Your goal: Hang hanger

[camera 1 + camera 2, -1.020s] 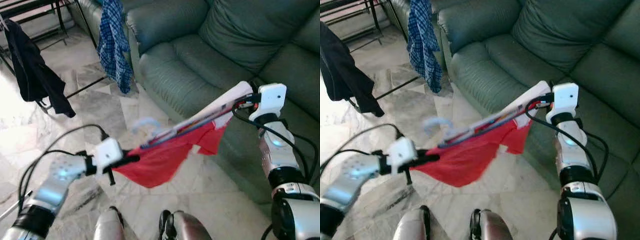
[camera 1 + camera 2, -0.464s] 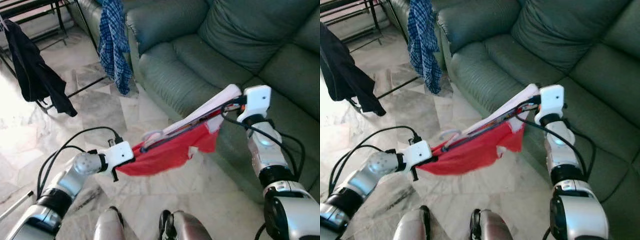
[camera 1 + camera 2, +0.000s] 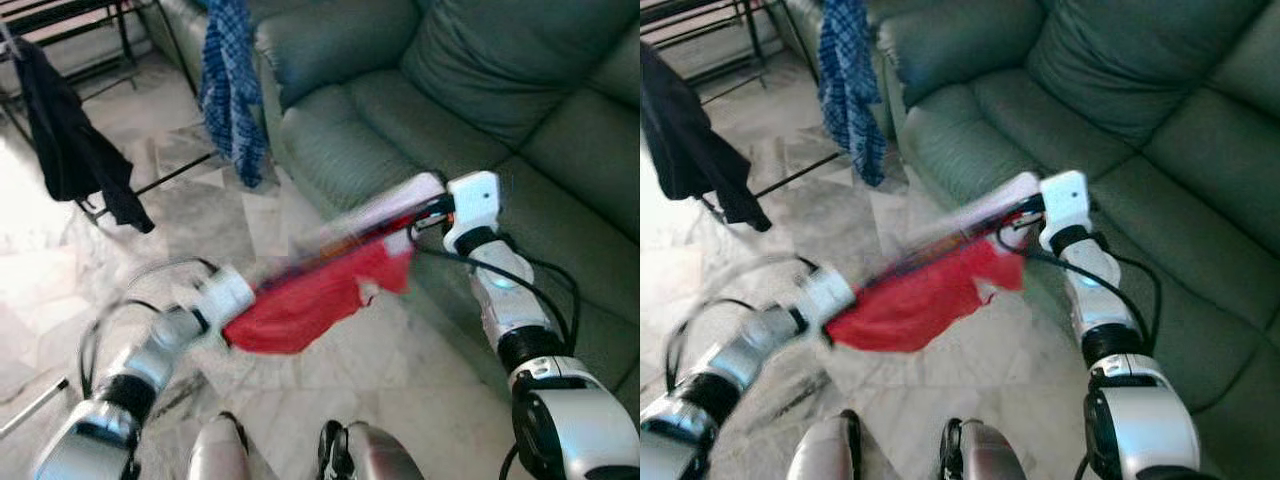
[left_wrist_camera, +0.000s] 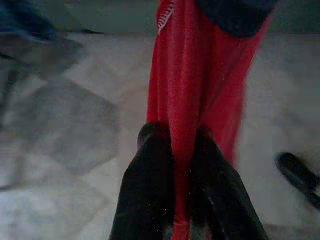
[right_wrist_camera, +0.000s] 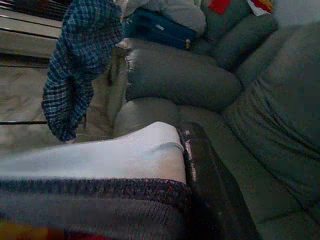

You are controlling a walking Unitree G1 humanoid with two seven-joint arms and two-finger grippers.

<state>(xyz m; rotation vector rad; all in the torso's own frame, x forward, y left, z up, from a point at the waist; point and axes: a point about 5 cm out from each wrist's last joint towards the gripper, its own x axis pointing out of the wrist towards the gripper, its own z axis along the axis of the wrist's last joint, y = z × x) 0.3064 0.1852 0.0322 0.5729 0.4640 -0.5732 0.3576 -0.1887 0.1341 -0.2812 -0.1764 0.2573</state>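
Down at 7 o'clock the left gripper [image 4: 175,175] is pinched on the red shirt's [image 3: 310,300] hem. The shirt stretches up to 2 o'clock, where the right gripper [image 3: 432,207] is clamped on its collar end. The hanger itself is too blurred to pick out inside it. So we're in the carry step, I'd say. Next it needs turning toward the rack [image 3: 70,25] at 11 o'clock, past the checked shirt [image 3: 230,85] and black garment [image 3: 75,150], sofa [image 3: 480,90] behind.
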